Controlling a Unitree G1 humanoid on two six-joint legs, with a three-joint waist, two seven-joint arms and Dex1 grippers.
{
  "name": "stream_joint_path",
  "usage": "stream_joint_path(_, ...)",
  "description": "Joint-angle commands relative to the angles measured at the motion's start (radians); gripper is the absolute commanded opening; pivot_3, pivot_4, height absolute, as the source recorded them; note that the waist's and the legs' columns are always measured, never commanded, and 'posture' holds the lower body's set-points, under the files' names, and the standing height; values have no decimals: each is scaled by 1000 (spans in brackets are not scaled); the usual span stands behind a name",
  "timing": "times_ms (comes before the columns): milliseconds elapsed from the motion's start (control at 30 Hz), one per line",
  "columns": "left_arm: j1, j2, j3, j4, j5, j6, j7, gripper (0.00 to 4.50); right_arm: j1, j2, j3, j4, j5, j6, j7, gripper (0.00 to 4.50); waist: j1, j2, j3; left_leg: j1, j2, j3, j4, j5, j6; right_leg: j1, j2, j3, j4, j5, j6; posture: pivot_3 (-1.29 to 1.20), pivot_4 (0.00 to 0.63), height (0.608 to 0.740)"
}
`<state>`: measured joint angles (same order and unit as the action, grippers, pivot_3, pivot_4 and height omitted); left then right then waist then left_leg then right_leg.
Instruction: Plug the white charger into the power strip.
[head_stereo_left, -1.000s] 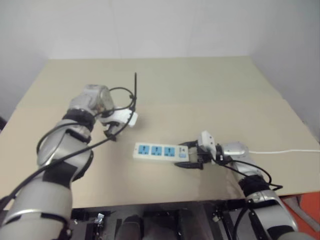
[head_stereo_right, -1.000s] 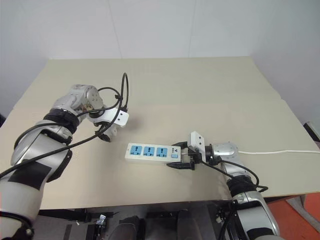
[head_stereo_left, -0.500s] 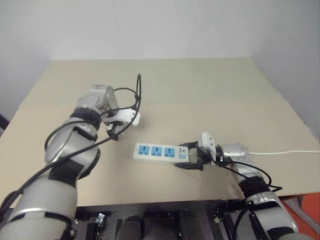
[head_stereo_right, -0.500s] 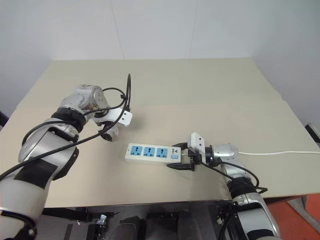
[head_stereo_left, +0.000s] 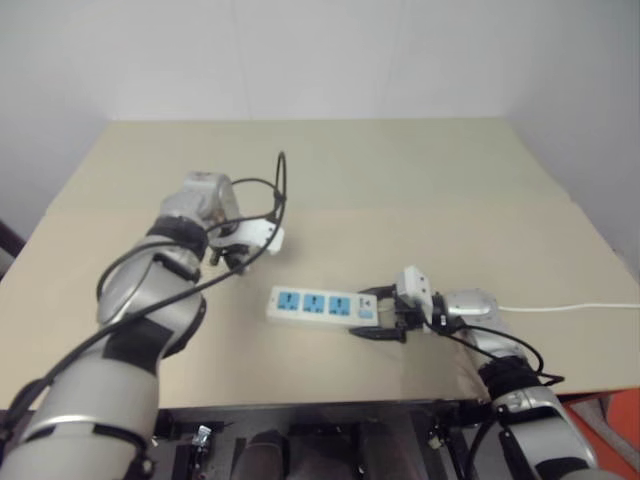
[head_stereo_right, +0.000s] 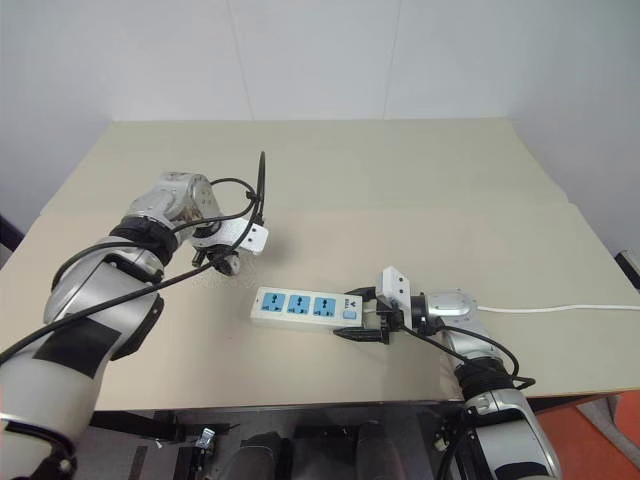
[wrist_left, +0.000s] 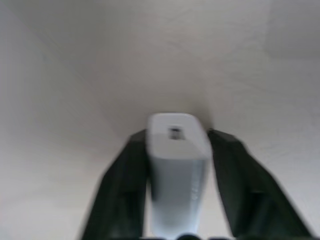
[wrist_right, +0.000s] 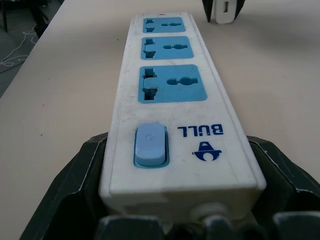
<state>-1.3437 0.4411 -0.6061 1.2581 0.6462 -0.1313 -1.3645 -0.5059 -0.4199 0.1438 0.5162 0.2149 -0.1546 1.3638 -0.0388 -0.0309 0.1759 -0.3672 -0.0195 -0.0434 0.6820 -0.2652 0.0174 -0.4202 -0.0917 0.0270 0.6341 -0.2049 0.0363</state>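
Left pincer (wrist_left: 172, 165) clenched on the white charger (wrist_left: 176, 150), down on open counter (head_stereo_right: 400, 180). Right pincer (wrist_right: 175, 195) grips the power strip (head_stereo_right: 305, 307) at its switch end, mid-counter; label reads "BULL".

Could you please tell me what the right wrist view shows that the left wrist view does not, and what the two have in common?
Right wrist view alone: the power strip with three blue sockets, a pale blue switch and "BULL" lettering, its switch end between the right gripper jaws. Left wrist view alone: a close look at the port on the charger's end, with the left gripper jaws shut on its sides. Both: the white charger and the beige table.
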Motion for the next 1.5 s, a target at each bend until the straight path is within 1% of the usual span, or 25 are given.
stream_joint_path(33,-26,-14,18,-3,-15,-3,28,1013,5,9,17,-15,1,11,8,3446,0,0,0,0,0,0,0,0,0,0,0,0,0,0,0,0,150,740)
stream_joint_path(200,-24,8,36,-13,-30,-27,26,1013,1,13,19,-12,0,7,8,3446,-1,0,0,0,0,0,0,0,0,0,0,0,0,0,0,0,150,740)
stream_joint_path(300,-30,57,95,-38,-90,-71,-12,1013,0,19,22,-12,0,5,9,3446,-8,-1,0,-2,0,0,0,0,0,-2,0,0,-1,0,-1,0,150,740)
stream_joint_path(433,-60,110,217,-77,-220,-76,-65,1013,1,26,28,-9,-3,-3,16,3446,-18,-1,0,-3,1,0,-1,0,0,-4,1,0,-2,1,-1,0,150,740)
stream_joint_path(533,-60,102,344,-138,-367,-39,-89,1013,1,29,30,-8,-5,-5,20,3446,-17,-1,1,-4,1,-1,-2,0,0,-4,0,0,-2,1,-1,0,150,740)
stream_joint_path(600,-14,80,437,-241,-499,-9,-133,1013,0,32,34,-8,-6,-5,22,3446,-14,-1,1,-4,1,-1,-1,0,0,-4,0,0,-3,1,-1,0,150,740)
stream_joint_path(700,132,26,547,-478,-675,62,-107,1013,-8,38,44,0,-14,-12,29,3446,-18,0,0,-2,1,-2,-2,0,0,-3,0,1,-3,1,-1,0,150,740)
stream_joint_path(800,292,-30,617,-749,-841,224,-67,1013,-11,43,51,-5,-13,-9,37,3446,-33,0,0,-1,2,-5,-2,0,0,-4,0,4,-1,0,0,0,150,740)
stream_joint_path(833,339,-50,629,-833,-882,289,-34,1013,-11,44,54,-5,-13,-9,39,3446,-35,0,0,-1,2,-5,-2,0,0,-5,1,5,0,0,-1,0,150,740)
stream_joint_path(933,464,-101,636,-1024,-967,383,50,1013,-15,48,59,0,-15,-17,43,3446,-33,0,0,-2,2,-5,-2,0,0,-6,1,5,0,1,-1,0,150,740)
stream_joint_path(1067,593,-124,608,-1190,-1048,443,83,1013,-27,50,67,15,-21,-38,63,3446,-31,0,0,0,2,-5,-2,0,0,-4,1,6,-1,1,-1,0,150,740)
stream_joint_path(1200,641,-119,594,-1249,-1087,479,109,1013,-42,49,74,51,-34,-72,75,3446,-30,0,0,1,1,-5,-2,-1,-1,-3,1,7,-1,1,-1,0,150,740)
stream_joint_path(1333,674,-96,576,-1275,-1088,476,118,1013,-68,48,71,146,-69,-122,50,3446,-32,0,0,3,1,-4,-2,-1,-1,-2,1,7,-2,1,-1,0,150,740)
stream_joint_path(1433,689,-75,566,-1286,-1093,475,118,1013,-78,48,68,199,-79,-144,42,3446,-31,0,0,10,1,-3,-4,-1,-2,4,1,9,-2,1,-1,0,150,740)
stream_joint_path(1500,694,-64,564,-1295,-1109,480,113,1013,-80,49,67,217,-79,-152,40,3446,-30,0,0,16,1,-3,-4,-1,-2,12,1,8,-3,1,-1,0,150,740)
